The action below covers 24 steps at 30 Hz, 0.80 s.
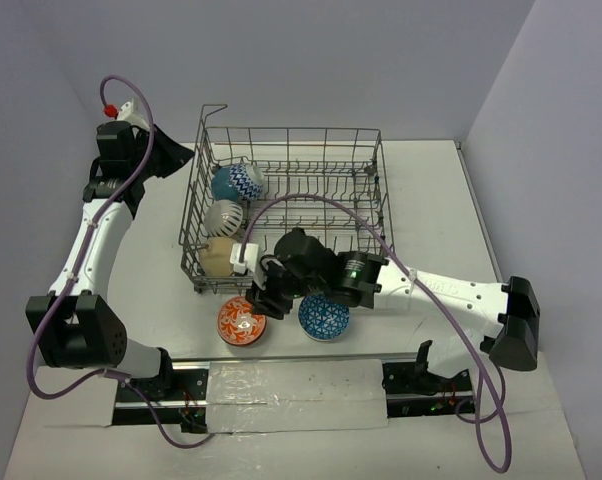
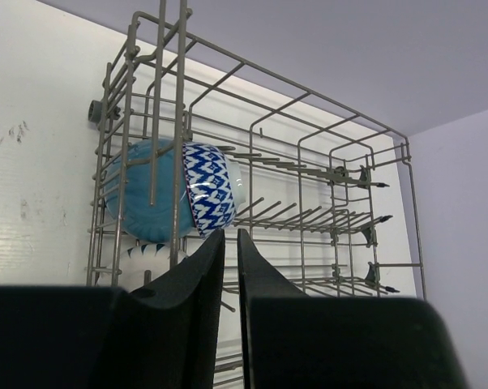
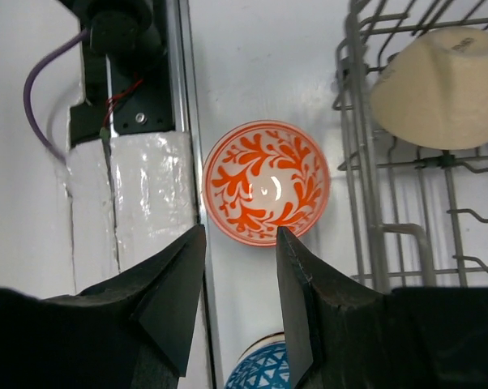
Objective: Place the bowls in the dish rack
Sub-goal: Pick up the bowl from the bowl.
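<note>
Rack (image 1: 293, 129) holds 3 bowls (image 1: 224, 216) along its left side. Orange bowl (image 1: 239, 322) and blue bowl (image 1: 323, 318) sit before it. Right gripper (image 3: 240, 233) hovers open over orange bowl. Left gripper (image 2: 230, 235) is nearly closed, empty.

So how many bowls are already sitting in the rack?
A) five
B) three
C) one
B: a blue zigzag bowl, a grey-patterned white bowl and a beige bowl sit in the dish rack; the orange bowl and the blue lattice bowl are outside it on the table.

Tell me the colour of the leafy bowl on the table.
The bowl is white with orange leaves; best in right wrist view.
</note>
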Each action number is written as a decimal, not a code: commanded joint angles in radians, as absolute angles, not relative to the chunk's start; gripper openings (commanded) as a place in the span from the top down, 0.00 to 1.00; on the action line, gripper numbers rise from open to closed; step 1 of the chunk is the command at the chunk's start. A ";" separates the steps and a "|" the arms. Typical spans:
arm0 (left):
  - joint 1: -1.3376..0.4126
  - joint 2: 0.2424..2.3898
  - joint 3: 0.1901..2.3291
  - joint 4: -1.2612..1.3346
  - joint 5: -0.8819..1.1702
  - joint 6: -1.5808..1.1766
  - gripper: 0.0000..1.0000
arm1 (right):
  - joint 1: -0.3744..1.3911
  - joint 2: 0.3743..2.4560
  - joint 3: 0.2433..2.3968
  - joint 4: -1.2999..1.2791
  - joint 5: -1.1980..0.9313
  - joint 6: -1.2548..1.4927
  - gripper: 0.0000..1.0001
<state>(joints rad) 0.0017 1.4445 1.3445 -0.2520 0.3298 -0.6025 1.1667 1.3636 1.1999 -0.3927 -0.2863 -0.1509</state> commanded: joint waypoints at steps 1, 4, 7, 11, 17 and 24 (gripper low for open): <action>0.026 1.448 1.341 -0.216 0.354 -0.615 0.84 | 1.230 1.400 1.209 -0.422 -0.246 -0.179 0.52; 0.032 1.450 1.341 -0.216 0.354 -0.617 0.84 | 1.275 1.446 1.216 -0.439 -0.232 -0.184 0.52; 0.043 1.445 1.341 -0.221 0.348 -0.618 0.84 | 1.299 1.494 1.215 -0.448 -0.219 -0.190 0.52; 0.052 1.442 1.338 -0.219 0.347 -0.627 0.83 | 1.305 1.537 1.201 -0.433 -0.213 -0.193 0.51; 0.074 1.457 1.330 -0.201 0.391 -0.653 0.84 | 1.305 1.614 1.233 -0.439 -0.227 -0.196 0.50; 0.080 1.466 1.330 -0.204 0.391 -0.660 0.84 | 1.305 1.658 1.249 -0.430 -0.248 -0.199 0.49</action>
<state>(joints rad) 0.0753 1.4609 1.3312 -0.2447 0.3676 -0.6495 1.3025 1.6474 1.2045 -0.4431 -0.2317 -0.1825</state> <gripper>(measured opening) 0.163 0.508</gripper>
